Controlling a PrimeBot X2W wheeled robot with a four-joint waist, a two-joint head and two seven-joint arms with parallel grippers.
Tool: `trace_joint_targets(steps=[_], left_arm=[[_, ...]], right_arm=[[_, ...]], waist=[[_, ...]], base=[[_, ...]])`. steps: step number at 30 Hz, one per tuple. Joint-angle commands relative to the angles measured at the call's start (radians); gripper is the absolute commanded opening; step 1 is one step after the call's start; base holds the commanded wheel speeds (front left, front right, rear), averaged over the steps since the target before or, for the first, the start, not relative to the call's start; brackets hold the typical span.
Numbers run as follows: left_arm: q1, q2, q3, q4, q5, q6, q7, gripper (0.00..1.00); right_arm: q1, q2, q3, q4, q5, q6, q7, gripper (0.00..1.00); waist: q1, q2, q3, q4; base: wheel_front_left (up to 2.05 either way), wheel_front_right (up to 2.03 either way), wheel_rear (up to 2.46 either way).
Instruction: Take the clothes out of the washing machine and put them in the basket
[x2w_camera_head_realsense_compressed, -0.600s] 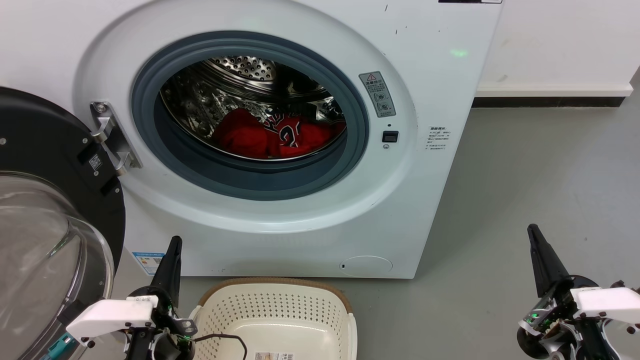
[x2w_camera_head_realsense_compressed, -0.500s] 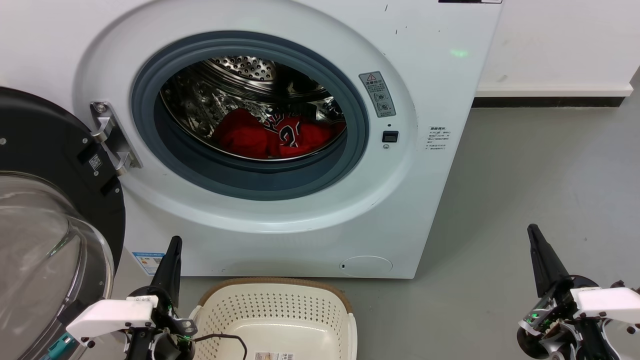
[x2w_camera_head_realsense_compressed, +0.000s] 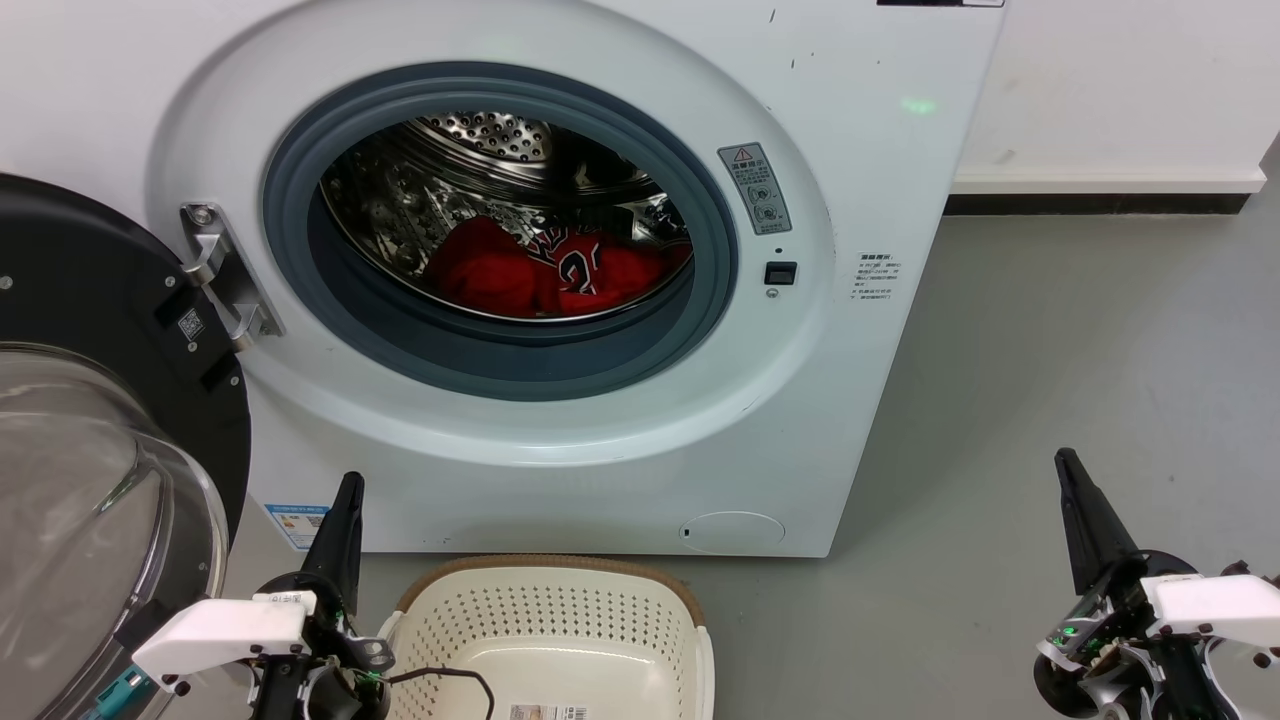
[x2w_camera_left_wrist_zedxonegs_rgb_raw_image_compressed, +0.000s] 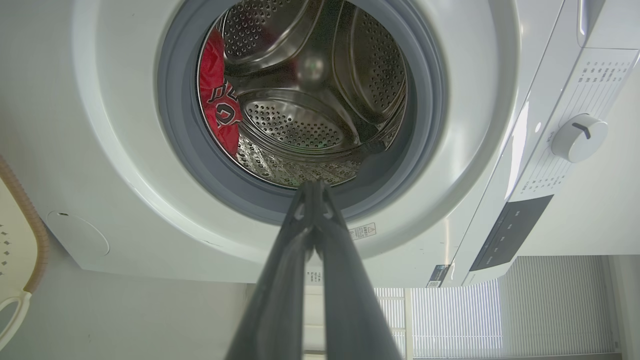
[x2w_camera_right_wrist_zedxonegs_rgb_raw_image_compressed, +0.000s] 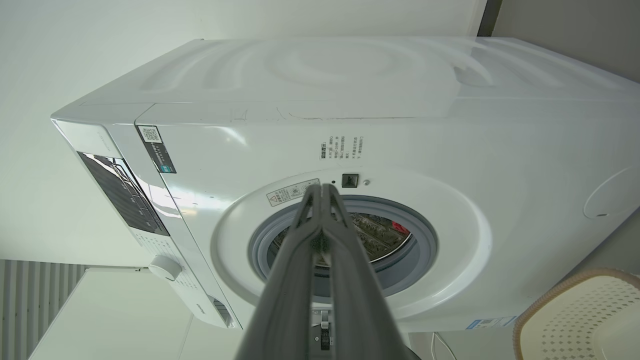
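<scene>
Left tool pinched closed near basket rim, right tool closed

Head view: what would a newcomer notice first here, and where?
The red clothes glow in the steel drum of the washing machine, centre top, its door open at the left. Below, the basket sits on the floor with no clothes in it, the left gripper beside it and the right gripper at lower right, both shut.
</scene>
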Motion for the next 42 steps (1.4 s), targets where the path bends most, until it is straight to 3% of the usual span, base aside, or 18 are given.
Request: trace_joint_targets(steps=[1,18,19,35,42], left_arm=[[-0.006,-0.001,0.002,-0.001,-0.002,-0.004,0.002,0.00],[-0.006,-0.001,0.002,-0.001,-0.002,-0.004,0.002,0.00],[0.002,0.000,-0.001,0.003,0.000,0.000,-0.001,1.00],[0.048,-0.002,0.006,0.009,0.076,0.001,-0.064,1.00],[0.050,-0.002,0.048,0.006,0.176,0.001,-0.095,1.00]], right_arm=[[-0.012,-0.004,-0.001,0.001,0.003,0.000,0.001,0.00],[-0.012,-0.004,-0.001,0.001,0.003,0.000,0.001,0.00],[0.002,0.000,0.000,0.002,-0.001,0.000,0.000,1.00],[0.047,0.003,0.005,0.004,-0.040,0.000,-0.064,1.00],[0.043,0.002,-0.025,0.028,-0.152,0.000,-0.095,1.00]], waist=[[0.0000,0.0000,0.000,0.000],[0.0000,0.0000,0.000,0.000],[0.0000,0.0000,0.000,0.000],[0.0000,0.0000,0.002,-0.001],[0.0000,0.0000,0.003,-0.001]], base=[[0.00,0.00,0.00],[0.00,0.00,0.00],[0.00,0.00,0.00],[0.00,0.00,0.00],[0.00,0.00,0.00]])
